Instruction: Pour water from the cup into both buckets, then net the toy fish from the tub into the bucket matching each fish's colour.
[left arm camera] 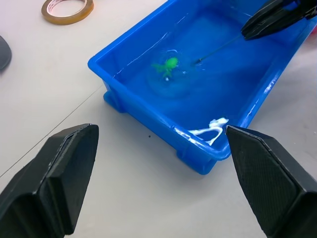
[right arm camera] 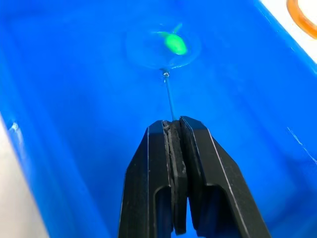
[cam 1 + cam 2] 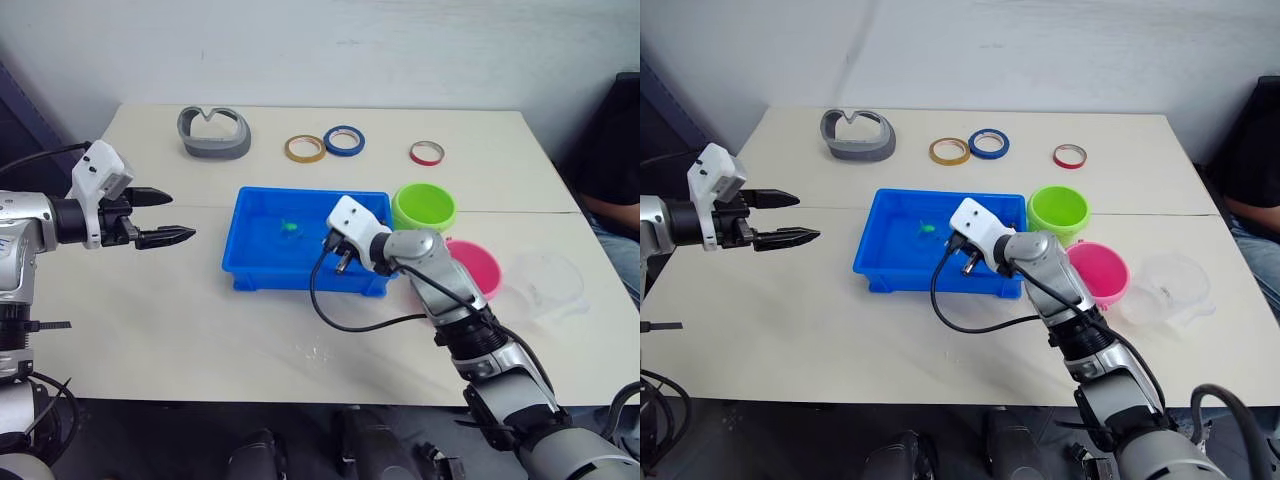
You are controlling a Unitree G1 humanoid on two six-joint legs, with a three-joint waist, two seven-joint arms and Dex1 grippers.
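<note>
Blue plastic tub [image 3: 262, 262] sits at centre of the head views on a white table [image 3: 200, 330]. Right gripper [image 2: 174, 130] reaches over the tub's near right corner, fingers pressed together on the thin stick handle of the net [image 2: 163, 47]. Hoop lies inside the tub, low over the floor; one green toy fish [image 2: 174, 43] sits within the hoop, whether touching the mesh cannot be told. In the left wrist view the same fish [image 1: 167, 65] shows near the middle of the tub, with the handle running from it towards the upper right of that frame.

Left gripper [image 3: 165, 217] hovers at the left of the head views, well apart from the tub, fingers spread wide, holding nothing.

Lime green bucket [image 3: 424, 207] stands just beside the tub's far right corner. Pink bucket [image 3: 476, 266] stands in front of it, right of the tub, partly hidden by the right arm. Clear cup [image 3: 1170, 285] stands upright just right of the pink bucket.

Along the far edge of the table: grey curved object [image 3: 213, 133] at upper left, then yellow tape ring [image 3: 305, 148], blue tape ring [image 3: 343, 140], red tape ring [image 3: 427, 152].
</note>
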